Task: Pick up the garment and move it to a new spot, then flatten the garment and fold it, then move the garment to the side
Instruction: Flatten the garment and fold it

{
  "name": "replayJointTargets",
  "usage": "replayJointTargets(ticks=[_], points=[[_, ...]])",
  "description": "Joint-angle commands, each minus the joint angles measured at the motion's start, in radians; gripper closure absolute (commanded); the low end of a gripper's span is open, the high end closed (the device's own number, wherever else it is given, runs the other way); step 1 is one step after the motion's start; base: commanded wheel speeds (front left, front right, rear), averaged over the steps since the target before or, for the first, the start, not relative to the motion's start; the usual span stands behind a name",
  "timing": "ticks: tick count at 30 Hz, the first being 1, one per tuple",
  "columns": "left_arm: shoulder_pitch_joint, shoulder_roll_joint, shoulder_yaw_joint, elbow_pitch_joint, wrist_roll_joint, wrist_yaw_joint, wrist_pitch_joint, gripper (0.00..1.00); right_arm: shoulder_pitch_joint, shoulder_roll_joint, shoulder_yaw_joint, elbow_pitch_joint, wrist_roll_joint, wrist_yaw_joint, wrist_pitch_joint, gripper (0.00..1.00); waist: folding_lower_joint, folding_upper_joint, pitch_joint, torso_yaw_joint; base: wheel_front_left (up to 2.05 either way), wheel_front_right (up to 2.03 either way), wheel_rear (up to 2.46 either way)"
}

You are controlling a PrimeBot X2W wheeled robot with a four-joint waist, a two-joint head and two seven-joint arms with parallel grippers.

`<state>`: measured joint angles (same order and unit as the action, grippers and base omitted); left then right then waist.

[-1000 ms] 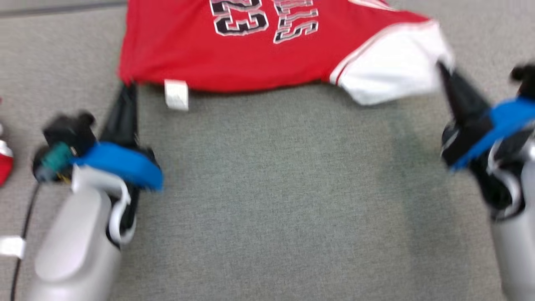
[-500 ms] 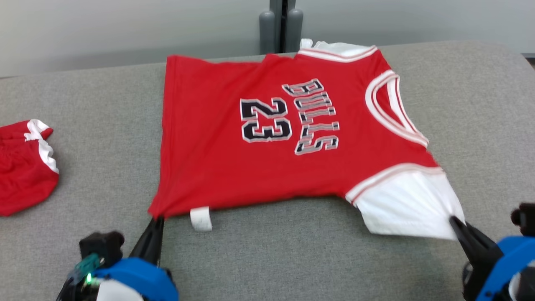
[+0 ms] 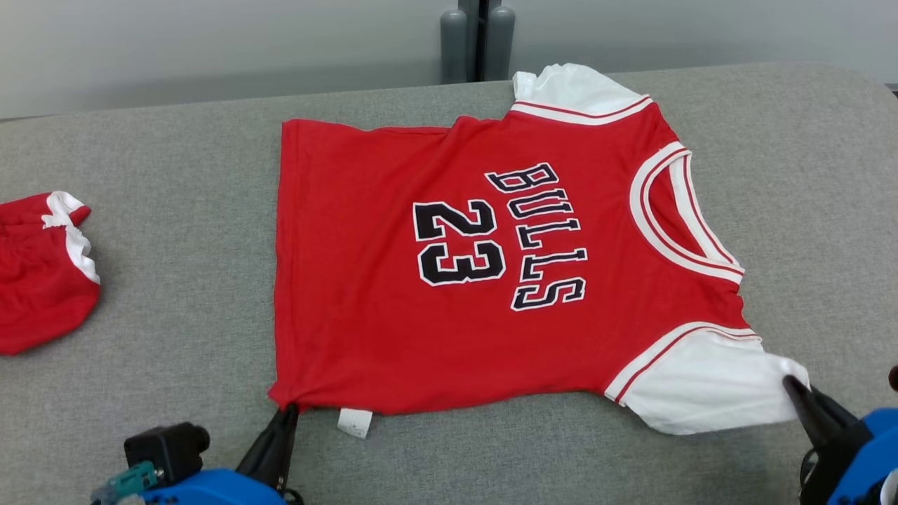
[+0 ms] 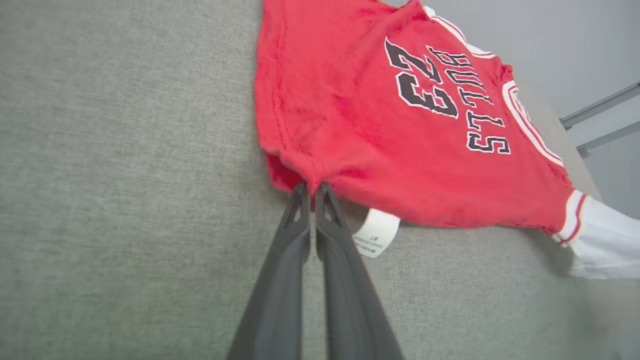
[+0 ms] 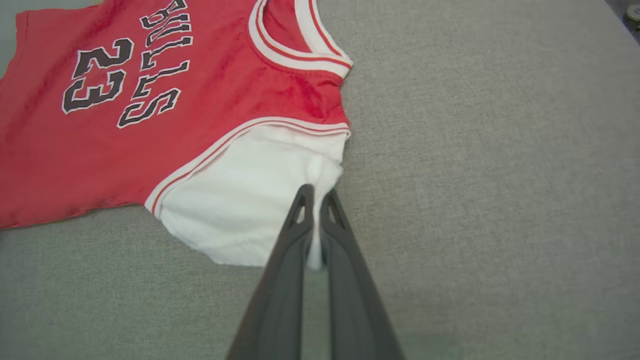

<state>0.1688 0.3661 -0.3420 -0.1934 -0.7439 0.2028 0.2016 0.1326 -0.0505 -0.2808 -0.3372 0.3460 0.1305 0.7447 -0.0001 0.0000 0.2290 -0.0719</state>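
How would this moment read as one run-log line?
jersey: spread on grey surface | left gripper: shut on hem corner | right gripper: shut on white sleeve | second red garment: lies apart, far left

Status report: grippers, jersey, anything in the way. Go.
Left gripper shut on jersey hem corner. Right gripper shut on white sleeve. Jersey spread flat on grey surface. Second red garment apart, far left.

Red cloth (image 3: 35, 280) cut off at left edge, tag (image 4: 375, 232) on jersey (image 4: 350, 110) illegible
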Motion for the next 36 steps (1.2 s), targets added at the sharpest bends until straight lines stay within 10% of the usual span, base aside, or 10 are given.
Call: replayJointTargets(ticks=[1,30,31,32,33,34,36], points=[[-0.056,-0.004,0.001,0.010,-0.009,-0.014,0.004,1.00,-0.054,0.000,0.010,-0.013,-0.028,0.001,-0.007,1.00,0.0001,0.0000,0.006,0.004,0.00,0.00,0.00],[-0.575,-0.078,-0.033,0.447,0.031,-0.107,-0.006,1.00,-0.666,-0.098,0.110,0.346,-0.100,0.001,-0.116,1.00,0.0001,0.0000,0.153,0.053,0.00,0.00,0.00],[-0.581,-0.080,-0.035,0.453,0.033,-0.111,-0.011,1.00,-0.674,-0.098,0.114,0.357,-0.096,0.001,-0.126,0.80,0.0001,0.0000,0.154,0.054,0.00,0.00,0.00],[-0.581,-0.080,-0.035,0.453,0.033,-0.111,-0.011,1.00,-0.674,-0.098,0.114,0.357,-0.096,0.001,-0.126,0.80,0.0001,0.0000,0.154,0.054,0.00,0.00,0.00],[-0.586,-0.081,-0.038,0.458,0.035,-0.115,-0.014,0.76,-0.682,-0.098,0.118,0.368,-0.091,0.001,-0.137,0.05,0.0001,0.0000,0.154,0.055,0.00,0.00,0.00],[-0.590,-0.082,-0.043,0.460,0.036,-0.121,-0.020,0.00,-0.689,-0.096,0.120,0.377,-0.085,0.001,-0.150,0.00,0.0001,0.0000,0.153,0.056,0.00,0.00,0.00],[-0.589,-0.083,-0.048,0.468,0.044,-0.130,-0.031,0.00,-0.702,-0.100,0.134,0.388,-0.070,0.001,-0.185,0.00,0.0001,0.0000,0.147,0.060,0.00,0.00,0.00]])
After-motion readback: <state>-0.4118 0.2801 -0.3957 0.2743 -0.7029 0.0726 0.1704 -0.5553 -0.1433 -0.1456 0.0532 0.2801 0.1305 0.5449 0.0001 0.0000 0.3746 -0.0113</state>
